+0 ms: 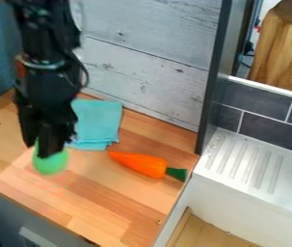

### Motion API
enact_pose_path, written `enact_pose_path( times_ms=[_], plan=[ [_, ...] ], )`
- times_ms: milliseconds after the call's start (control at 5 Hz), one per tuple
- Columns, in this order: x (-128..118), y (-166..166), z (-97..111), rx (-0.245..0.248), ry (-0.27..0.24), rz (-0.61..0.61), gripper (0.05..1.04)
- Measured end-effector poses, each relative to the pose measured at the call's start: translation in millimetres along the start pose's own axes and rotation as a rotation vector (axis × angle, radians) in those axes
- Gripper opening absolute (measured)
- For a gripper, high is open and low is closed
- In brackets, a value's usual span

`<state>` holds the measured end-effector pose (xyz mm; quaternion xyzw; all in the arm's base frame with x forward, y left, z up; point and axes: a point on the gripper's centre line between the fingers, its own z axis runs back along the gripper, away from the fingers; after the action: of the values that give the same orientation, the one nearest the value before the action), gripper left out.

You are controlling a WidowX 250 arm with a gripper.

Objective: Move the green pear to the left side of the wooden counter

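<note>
Camera view: black claw [41,146] gripping one round green ball [50,163], left side of wood-strip worktop [103,207]. Nearby: one folded teal fabric cloth [98,120], one tapered orange carrot [138,164], green-ended. Right: one ribbed drainboard [248,161].

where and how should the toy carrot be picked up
Probably best by the thick orange part of the toy carrot, near its green top, coming down from above with the jaws closing across its width. It lies on its side with nothing over it, and the tapered tip beside the folded cloth looks likelier to slip.
</note>
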<state>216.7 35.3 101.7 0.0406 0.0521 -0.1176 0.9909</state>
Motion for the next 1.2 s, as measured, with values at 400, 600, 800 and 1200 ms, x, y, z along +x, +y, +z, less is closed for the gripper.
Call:
enact_pose_path(
  times_ms=[400,600,800,1200],
  plan=[
    [-36,65,-10,-0.013,0.045,0.176,0.443],
    [-43,108,-29,-0.027,0.061,0.26,0.443],
    [-41,131,-43,-0.05,0.052,0.309,0.443],
    [-23,149,-63,-0.083,-0.042,0.364,0.443]
  ],
)
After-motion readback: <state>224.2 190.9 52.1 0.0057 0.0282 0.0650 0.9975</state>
